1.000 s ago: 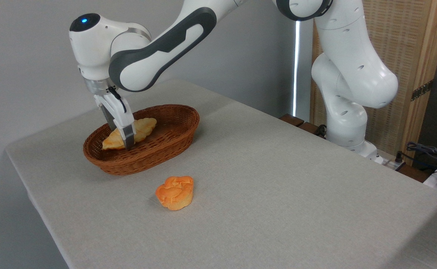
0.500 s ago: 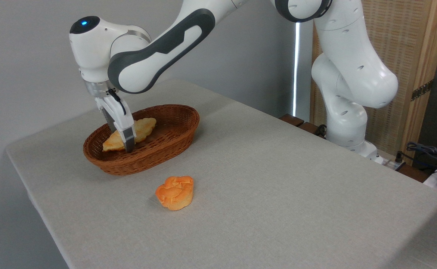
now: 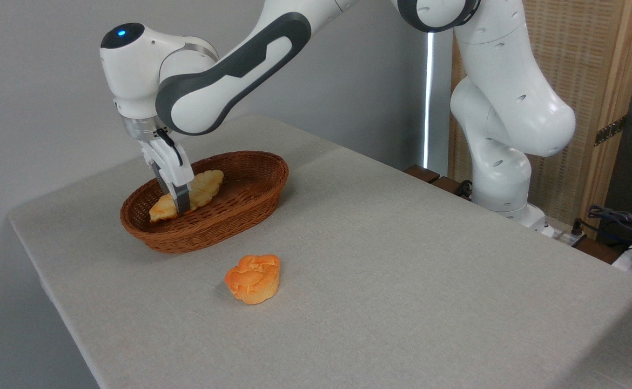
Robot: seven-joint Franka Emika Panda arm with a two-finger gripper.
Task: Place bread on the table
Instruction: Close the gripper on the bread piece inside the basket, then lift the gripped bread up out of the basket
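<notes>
Gripper (image 3: 180, 202), white two-fingered, is closing across the middle of the pale golden leaf-shaped bread (image 3: 197, 190), just above the floor of the brown oval wicker basket (image 3: 240, 213). Lift it straight above the basket rim before carrying it right of the basket to bare grey-beige table (image 3: 402, 259), clear of the orange muffin-shaped bun (image 3: 253, 278).

You have bright, even, sharp light; a glaring vertical light strip (image 3: 429, 100) behind, soft shadows on the grey-beige cloth-topped table (image 3: 402, 259).

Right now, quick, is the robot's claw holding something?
Gripper: closing on the leaf-shaped pastry, just above the wicker basket's floor.
</notes>
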